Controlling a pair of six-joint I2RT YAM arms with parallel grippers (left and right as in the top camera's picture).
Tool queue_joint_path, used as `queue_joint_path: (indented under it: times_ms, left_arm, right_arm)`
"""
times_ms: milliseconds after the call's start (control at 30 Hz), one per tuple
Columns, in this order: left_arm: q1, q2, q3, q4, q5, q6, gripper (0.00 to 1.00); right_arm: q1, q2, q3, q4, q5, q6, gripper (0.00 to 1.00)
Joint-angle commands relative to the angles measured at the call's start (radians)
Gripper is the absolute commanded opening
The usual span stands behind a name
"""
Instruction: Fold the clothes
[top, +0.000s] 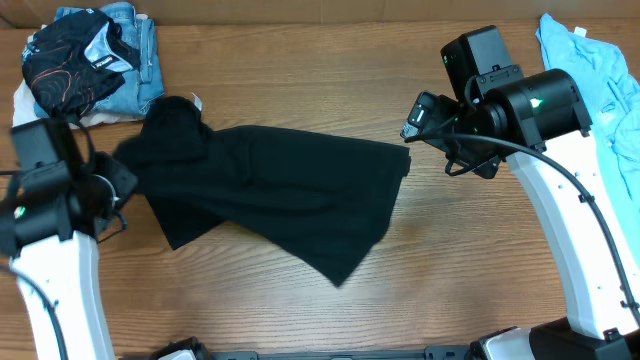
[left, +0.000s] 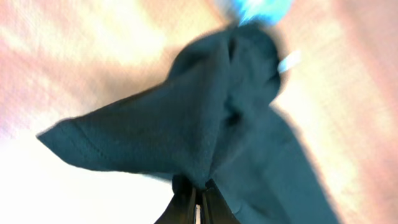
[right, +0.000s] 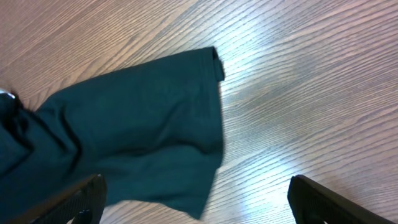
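Sprawling rumpled across the middle of the wooden table (top: 450, 290), the black T-shirt (top: 270, 190) is lying limp, and it looks light and soft, likely to sag wherever it is lifted.
The left gripper (left: 199, 190) is pinching its left end, probably a sleeve or shoulder fold, though that view is blurred. The right gripper (right: 196, 200) is hanging spread wide and empty over the hem corner at the right, a fair place to take hold. The smooth wood is offering bare room near and right. A light blue T-shirt (top: 590, 60) is waiting far right and a garment pile (top: 90, 60) far left.
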Motion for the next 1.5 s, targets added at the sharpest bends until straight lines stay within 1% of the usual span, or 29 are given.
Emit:
queue_joint_path:
  times_ms: [0, 133, 200, 367, 433, 467, 500, 633, 667, 700, 767, 800, 867, 967, 1000, 1033, 1167, 1300, 1467]
  left_arm:
    - [0.004, -0.053, 0.061, 0.063, 0.003, 0.019, 0.04]
    - [0.004, -0.038, 0.062, 0.152, 0.040, 0.019, 0.04]
    - [0.004, -0.022, 0.062, 0.171, 0.037, 0.019, 0.04]
    - [0.003, 0.040, 0.062, 0.256, 0.060, 0.019, 0.04]
    - [0.002, 0.064, 0.062, 0.277, 0.059, 0.019, 0.04]
    - [0.002, 0.077, 0.062, 0.282, 0.059, 0.019, 0.04]
    - [0.002, 0.101, 0.062, 0.288, 0.058, 0.019, 0.04]
    - [0.002, 0.139, 0.062, 0.309, 0.051, 0.019, 0.04]
    - [0.002, 0.146, 0.062, 0.311, 0.051, 0.019, 0.04]
    - [0.002, 0.151, 0.062, 0.311, 0.051, 0.019, 0.04]
    - [0.002, 0.158, 0.062, 0.310, 0.052, 0.019, 0.04]
    - [0.002, 0.159, 0.062, 0.306, 0.052, 0.019, 0.04]
    - [0.002, 0.159, 0.062, 0.302, 0.052, 0.019, 0.04]
    - [0.002, 0.159, 0.062, 0.291, 0.052, 0.019, 0.04]
    - [0.002, 0.159, 0.062, 0.285, 0.052, 0.019, 0.04]
    - [0.002, 0.159, 0.062, 0.282, 0.053, 0.019, 0.04]
    - [0.002, 0.159, 0.062, 0.276, 0.059, 0.019, 0.04]
    - [0.002, 0.159, 0.062, 0.275, 0.059, 0.020, 0.04]
    - [0.002, 0.159, 0.062, 0.265, 0.059, 0.020, 0.05]
  right_arm:
    - [0.005, 0.013, -0.006, 0.004, -0.008, 0.004, 0.96]
    - [0.029, 0.013, -0.045, 0.013, -0.036, 0.004, 0.96]
    - [0.051, 0.013, -0.064, 0.015, -0.040, 0.021, 0.95]
    - [0.143, 0.013, -0.079, 0.009, -0.085, 0.031, 0.93]
    - [0.201, 0.013, -0.079, 0.000, -0.107, 0.039, 0.92]
    - [0.229, 0.013, -0.079, -0.011, -0.103, 0.058, 0.92]
    - [0.301, 0.013, -0.079, -0.034, -0.098, 0.096, 0.92]
    - [0.435, 0.013, -0.079, -0.042, -0.096, 0.171, 0.91]
    - [0.482, 0.013, -0.079, -0.022, -0.095, 0.142, 0.92]
    - [0.515, 0.013, -0.080, -0.003, -0.095, 0.085, 0.93]
    - [0.608, 0.021, -0.101, 0.031, -0.067, -0.069, 0.96]
    - [0.653, 0.026, -0.138, 0.056, -0.026, -0.087, 0.96]
    - [0.685, 0.027, -0.204, 0.102, 0.011, -0.087, 0.95]
    - [0.703, 0.027, -0.323, 0.206, 0.054, -0.105, 0.93]
    - [0.703, 0.027, -0.401, 0.303, 0.050, -0.158, 0.93]
    - [0.703, 0.029, -0.437, 0.359, 0.041, -0.190, 0.93]
    - [0.703, 0.043, -0.525, 0.532, 0.016, -0.332, 1.00]
    - [0.702, 0.094, -0.531, 0.599, 0.013, -0.431, 1.00]
    - [0.702, 0.217, -0.531, 0.604, -0.050, -0.542, 1.00]
